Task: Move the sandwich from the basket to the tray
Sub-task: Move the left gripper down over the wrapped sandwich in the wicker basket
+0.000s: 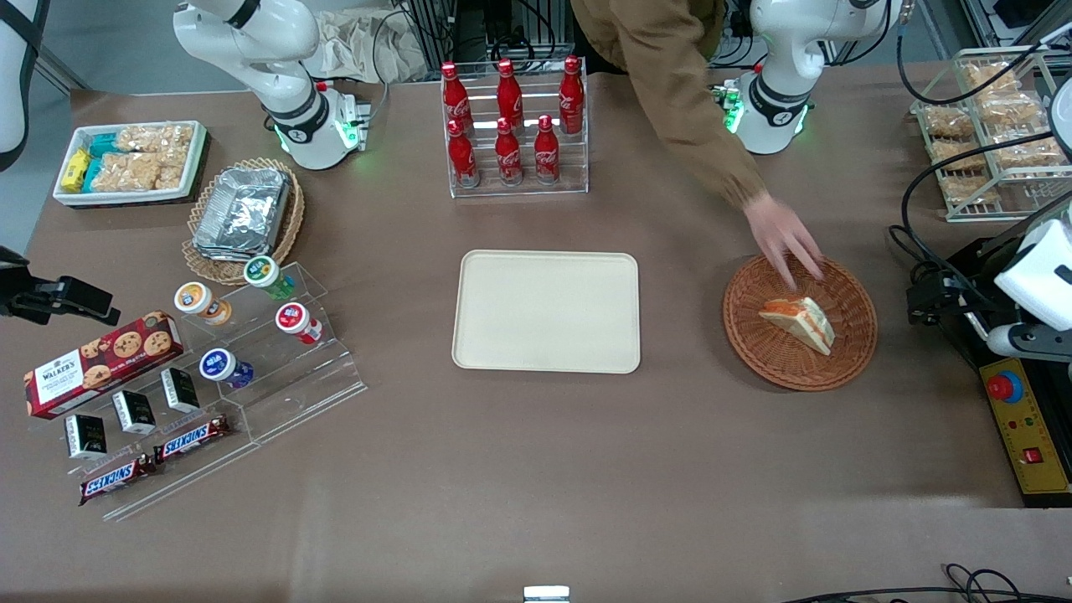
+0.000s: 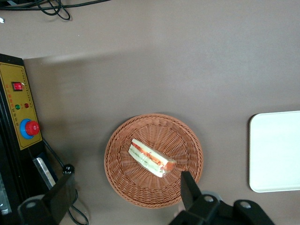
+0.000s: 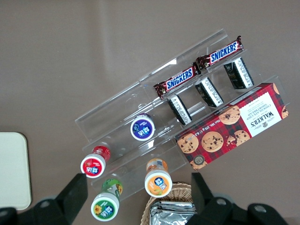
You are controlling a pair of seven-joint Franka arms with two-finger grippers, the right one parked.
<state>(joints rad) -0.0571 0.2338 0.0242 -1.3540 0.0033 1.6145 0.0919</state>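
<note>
The triangular sandwich [image 2: 151, 157] lies in the round woven basket [image 2: 123, 174] on the matte counter [image 2: 164, 65]. The tool [image 2: 126, 192] hangs above, fingers spread wide and empty. A person's hand [image 1: 783, 237] hovers near the basket's rim; the smooth rectangular tray [image 1: 546, 311] sits apart.

We note the brown table [image 1: 536, 469] carrying the tray [image 1: 546, 311], the basket [image 1: 800, 322], a bottle rack [image 1: 517, 126]; the gripper [image 2: 126, 197] hangs open above.

- Even, bright overhead light falls on my table [image 1: 536, 469]; shadows are soft and short.
- A pale sheen streaks the table nearest the front camera.
- My gripper [image 2: 126, 199] hangs open above the basket [image 2: 122, 173], its fingers [image 2: 188, 187] dark and slightly blurred.
</note>
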